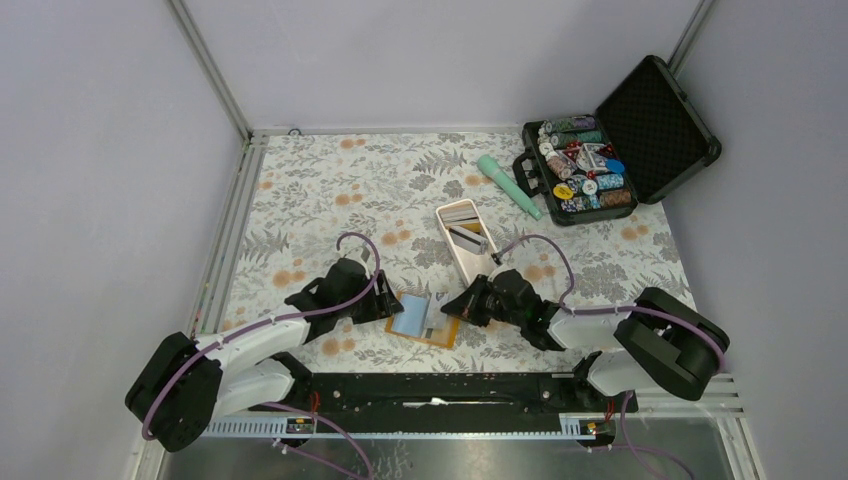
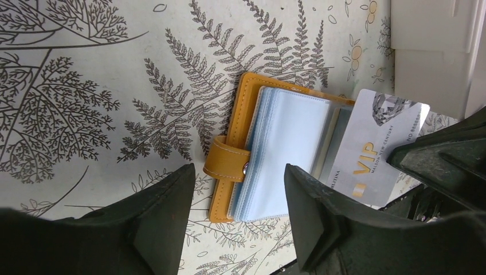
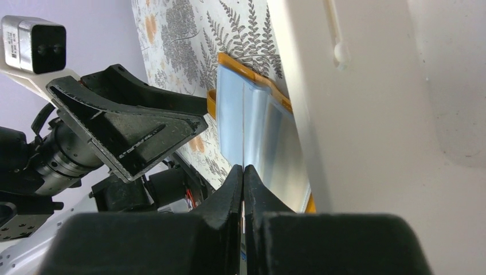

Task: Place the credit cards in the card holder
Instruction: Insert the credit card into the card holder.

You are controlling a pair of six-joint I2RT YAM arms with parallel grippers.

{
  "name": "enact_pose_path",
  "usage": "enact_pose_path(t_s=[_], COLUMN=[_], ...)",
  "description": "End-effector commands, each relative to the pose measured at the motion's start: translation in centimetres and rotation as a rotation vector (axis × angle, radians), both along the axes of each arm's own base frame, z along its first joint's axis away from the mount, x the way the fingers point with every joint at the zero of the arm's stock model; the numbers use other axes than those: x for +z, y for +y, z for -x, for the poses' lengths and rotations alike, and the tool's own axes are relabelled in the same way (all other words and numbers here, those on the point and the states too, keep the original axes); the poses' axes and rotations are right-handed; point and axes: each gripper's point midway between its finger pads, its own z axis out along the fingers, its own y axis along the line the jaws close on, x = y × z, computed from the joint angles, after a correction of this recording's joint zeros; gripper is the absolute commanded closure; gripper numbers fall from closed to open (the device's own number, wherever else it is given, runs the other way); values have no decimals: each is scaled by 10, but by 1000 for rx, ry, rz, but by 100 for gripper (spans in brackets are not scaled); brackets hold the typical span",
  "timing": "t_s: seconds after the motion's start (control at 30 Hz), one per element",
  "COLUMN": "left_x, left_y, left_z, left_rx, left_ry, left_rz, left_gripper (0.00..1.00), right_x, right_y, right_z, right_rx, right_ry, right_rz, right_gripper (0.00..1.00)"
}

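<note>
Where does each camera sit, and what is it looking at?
Top: above and behind, looking down on the table; both arms show.
Left wrist: on that wrist, facing the card holder; left tool open.
Right wrist: on that wrist, facing the left tool; right tool shut on grey card.
All three share the card holder.

The fern-print table carries a white tray near its middle. The open holder lies near-left of the tray, a teal tube just beyond it, and a black case far-right of it.
</note>
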Motion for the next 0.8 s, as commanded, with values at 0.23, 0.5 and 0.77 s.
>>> enact_pose_path(t_s=[0.23,0.5,0.77], left_x=[8,8,6], left_y=[-4,-4,-3], left_z=[-7,-6,-3], left_rx=[-1,-8,-10], left_ry=[-32,-30,-28], left_rz=[16,19,21], left_gripper=[39,39,39], right_x=[6,0,-3], right_y=[8,5,6], right_z=[-8,-7,-5], right_rx=[-37,-52,-58], right_ry=[-24,-18,-4], right_rz=[-41,-27,-42], right_gripper=[100,100,100])
